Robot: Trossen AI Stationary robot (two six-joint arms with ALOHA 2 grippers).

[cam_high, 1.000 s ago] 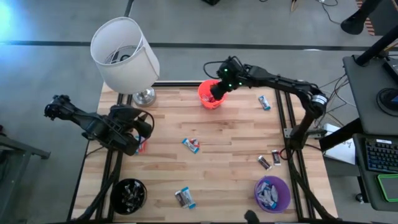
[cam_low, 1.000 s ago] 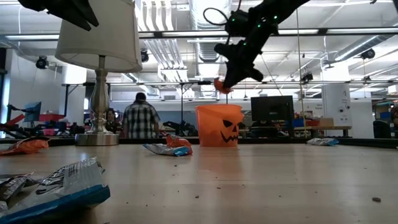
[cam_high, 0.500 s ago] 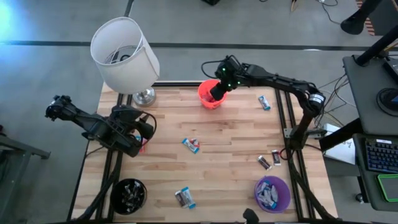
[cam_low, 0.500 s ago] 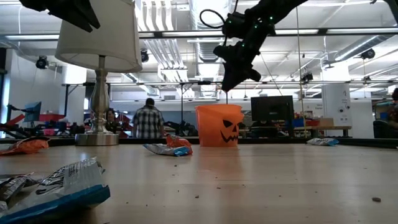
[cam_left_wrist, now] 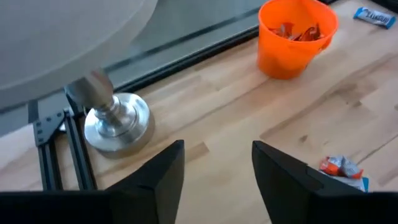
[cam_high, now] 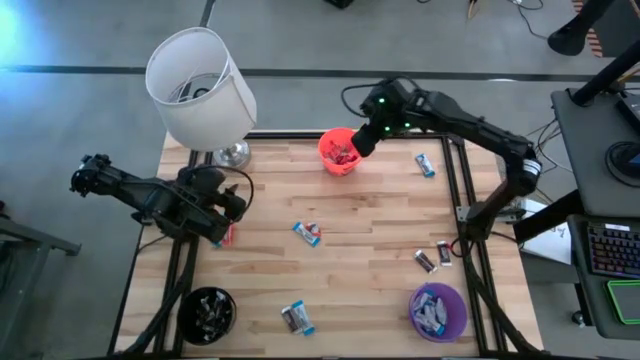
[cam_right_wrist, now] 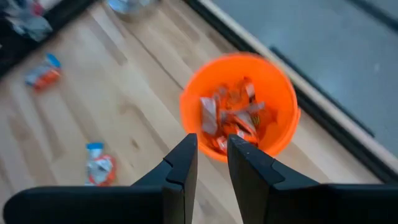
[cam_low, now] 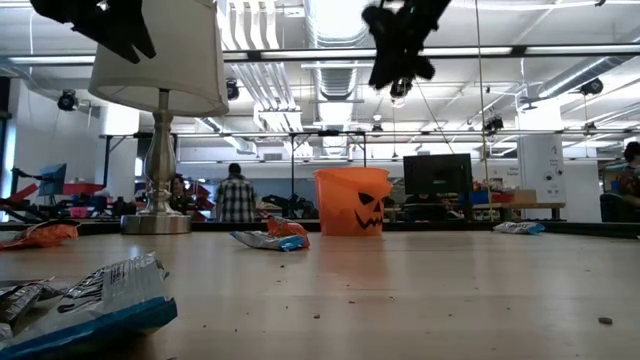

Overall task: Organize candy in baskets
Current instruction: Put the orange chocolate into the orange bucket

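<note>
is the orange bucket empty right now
No, the orange bucket holds a heap of red and orange wrapped candies, seen plainly from the right wrist camera looking down into it.

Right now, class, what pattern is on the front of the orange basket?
A black jack-o'-lantern face on the orange basket, clearest in the low view.

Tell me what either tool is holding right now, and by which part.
Nothing is held. The left tool is open and empty near the lamp base; the right tool, above the orange basket, has nothing between its fingers.
</note>
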